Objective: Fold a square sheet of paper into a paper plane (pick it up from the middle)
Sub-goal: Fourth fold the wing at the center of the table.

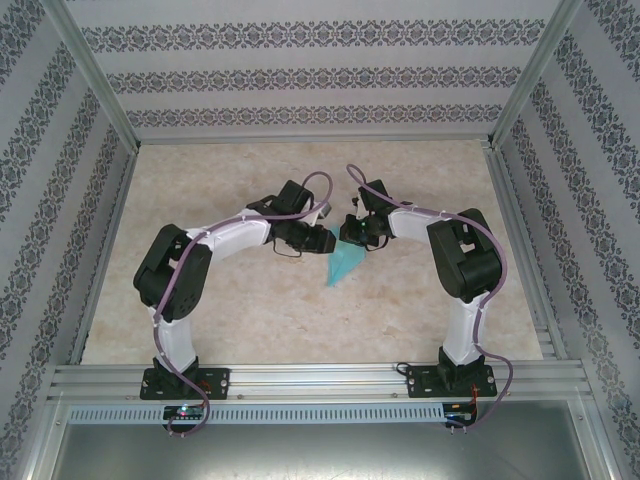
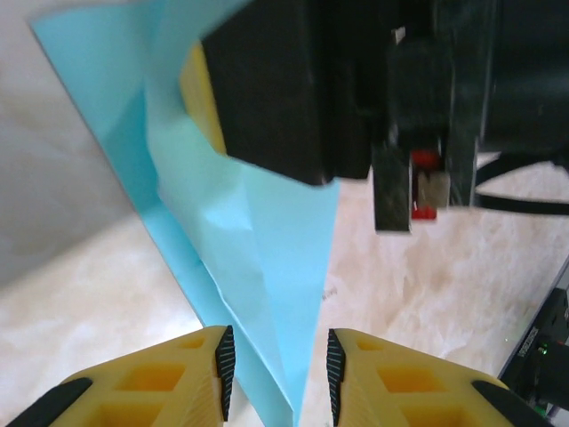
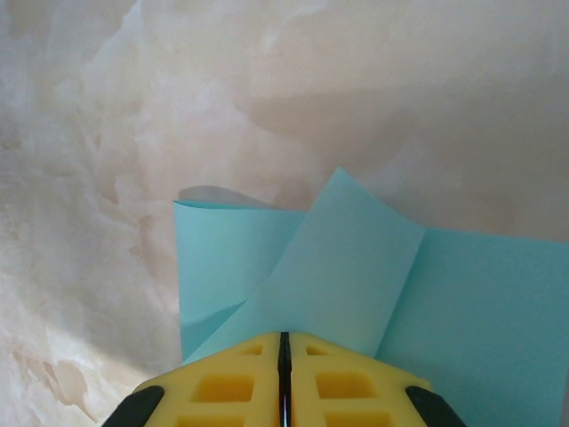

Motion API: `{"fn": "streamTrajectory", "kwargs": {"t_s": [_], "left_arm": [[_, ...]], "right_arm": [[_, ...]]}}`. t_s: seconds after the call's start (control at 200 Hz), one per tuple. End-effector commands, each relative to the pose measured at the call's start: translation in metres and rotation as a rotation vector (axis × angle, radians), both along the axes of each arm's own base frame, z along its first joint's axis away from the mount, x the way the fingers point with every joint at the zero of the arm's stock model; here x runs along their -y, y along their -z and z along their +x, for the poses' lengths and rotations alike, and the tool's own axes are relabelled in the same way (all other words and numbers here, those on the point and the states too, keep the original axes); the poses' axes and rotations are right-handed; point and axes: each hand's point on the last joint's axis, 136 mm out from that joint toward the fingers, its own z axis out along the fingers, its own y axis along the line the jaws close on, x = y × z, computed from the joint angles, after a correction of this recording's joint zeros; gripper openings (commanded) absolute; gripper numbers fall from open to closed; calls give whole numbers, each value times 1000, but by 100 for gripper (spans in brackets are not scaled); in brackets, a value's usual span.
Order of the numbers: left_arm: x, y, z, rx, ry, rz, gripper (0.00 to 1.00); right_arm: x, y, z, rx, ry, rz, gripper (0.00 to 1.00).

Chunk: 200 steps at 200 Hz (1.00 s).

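Two grippers meet at mid-table over the part-folded paper plane (image 1: pixel 345 265). Our right gripper (image 3: pixel 284 356) is clamped on its broad end. Our left gripper (image 2: pixel 278 374) stands narrowly parted, its pads empty above the paper. The plane's long axis slants toward the near edge, with bare table (image 1: pixel 250 320) around it.

The top external camera is looking down from above and behind the arms' bases, standing far off and taking in the table (image 1: pixel 250 320) from near edge to far edge. The left wrist camera is facing along the left gripper (image 2: pixel 279 369), close to the folded blue paper (image 2: pixel 258 258). The right wrist camera is looking past the right gripper (image 3: pixel 284 356) onto the tabletop, very near; all three are sharing that paper at the table's middle
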Motion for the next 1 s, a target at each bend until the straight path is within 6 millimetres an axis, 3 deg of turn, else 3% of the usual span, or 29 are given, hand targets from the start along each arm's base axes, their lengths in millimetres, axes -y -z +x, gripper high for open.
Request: {"fn": "streamTrajectory", "kwargs": {"t_s": [0.0,0.345,0.44,0.824,0.994], "left_arm": [[-2,6,-11,7,-27,50,37],[7,36,-30,-54,-9,70,32],[9,36,-29,-54,-9,66,26],[10,47,-31,-77,0,70,25],[7,53,-32,-83,-5,91,17]], "right_arm": [[10,20,-9,-46,0,-36,9],[8,16,-10,-38,-8,-27,9],[8,16,-11,-39,-8,-25,9],[9,16,-12,-42,-8,-24,9],[10,16,-12,-40,-10,-26,9]]}}
